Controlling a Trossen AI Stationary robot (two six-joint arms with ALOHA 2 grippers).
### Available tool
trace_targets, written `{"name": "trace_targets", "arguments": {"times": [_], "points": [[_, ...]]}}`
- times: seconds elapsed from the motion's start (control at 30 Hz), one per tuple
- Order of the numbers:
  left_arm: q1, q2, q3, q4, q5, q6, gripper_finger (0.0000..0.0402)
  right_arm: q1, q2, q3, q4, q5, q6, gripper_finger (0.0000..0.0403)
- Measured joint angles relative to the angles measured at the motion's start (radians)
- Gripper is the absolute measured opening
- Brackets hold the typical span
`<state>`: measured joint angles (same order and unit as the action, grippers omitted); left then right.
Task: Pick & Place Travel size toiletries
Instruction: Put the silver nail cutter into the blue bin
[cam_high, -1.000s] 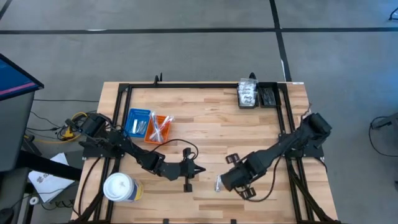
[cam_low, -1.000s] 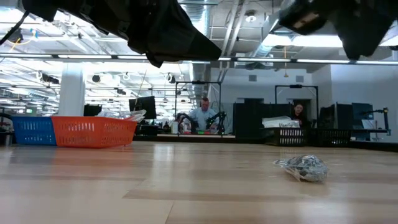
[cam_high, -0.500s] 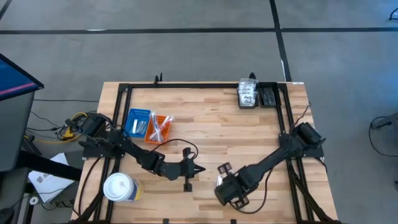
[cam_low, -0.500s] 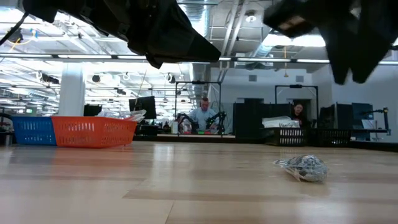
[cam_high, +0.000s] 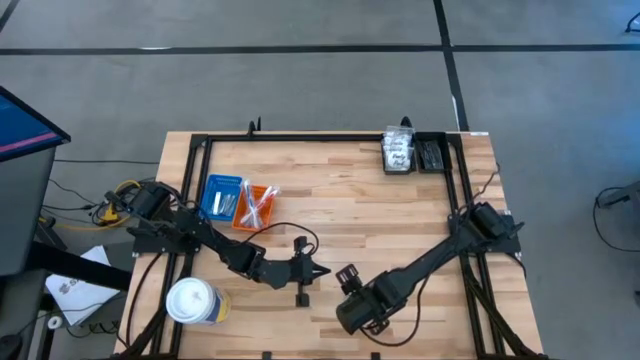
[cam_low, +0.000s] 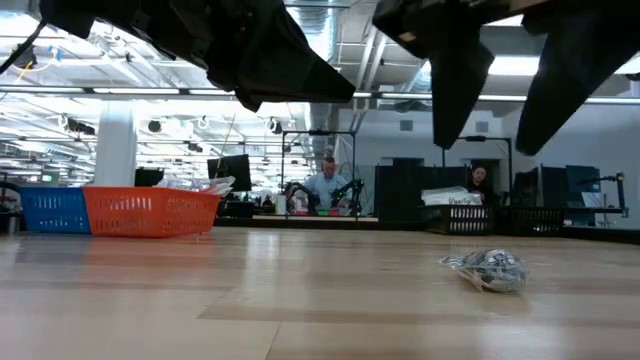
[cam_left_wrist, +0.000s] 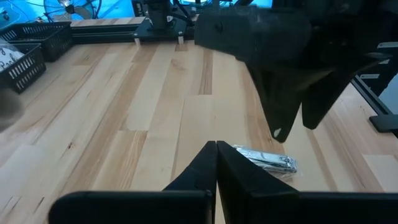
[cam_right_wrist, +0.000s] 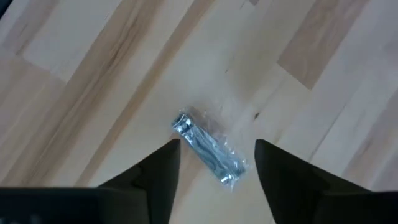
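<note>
Right gripper (cam_right_wrist: 216, 163) open, poised over packet (cam_right_wrist: 208, 152); long axis upper-left to lower-right, crossing finger gap; left gripper (cam_left_wrist: 216, 163) shut.

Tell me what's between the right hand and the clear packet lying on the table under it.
Nothing: in the low view the right hand hangs open above the clear packet with only air between; the right wrist view shows the packet unobstructed.
</note>
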<state>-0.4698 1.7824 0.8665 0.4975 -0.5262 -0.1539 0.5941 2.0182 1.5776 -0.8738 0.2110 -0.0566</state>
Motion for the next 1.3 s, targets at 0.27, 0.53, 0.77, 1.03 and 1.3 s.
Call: {"name": "trace_targets", "arguments": {"times": [0.27,0.53,0.77,1.03,1.3], "points": [[0.000,0.000,-0.007,0.001,0.000,0.000,0.0000,-0.007,-0.002,-0.098,0.136,-0.027,-0.029,0.0225],[0.013,-0.001,-0.013,0.005,0.000,-0.003,0.0000,-0.007,-0.055,-0.221,0.274,-0.035,-0.048,0.0213],[0.013,-0.001,-0.012,0.005,0.000,-0.003,0.0000,-0.017,-0.070,-0.317,0.404,-0.052,-0.086,0.0212],[0.013,-0.001,-0.012,0.005,0.000,-0.003,0.0000,-0.031,-0.069,-0.324,0.407,-0.053,-0.173,0.0216],[0.013,-0.001,-0.012,0.005,0.000,-0.003,0.0000,-0.051,-0.068,-0.324,0.399,-0.056,-0.243,0.0218]]}}
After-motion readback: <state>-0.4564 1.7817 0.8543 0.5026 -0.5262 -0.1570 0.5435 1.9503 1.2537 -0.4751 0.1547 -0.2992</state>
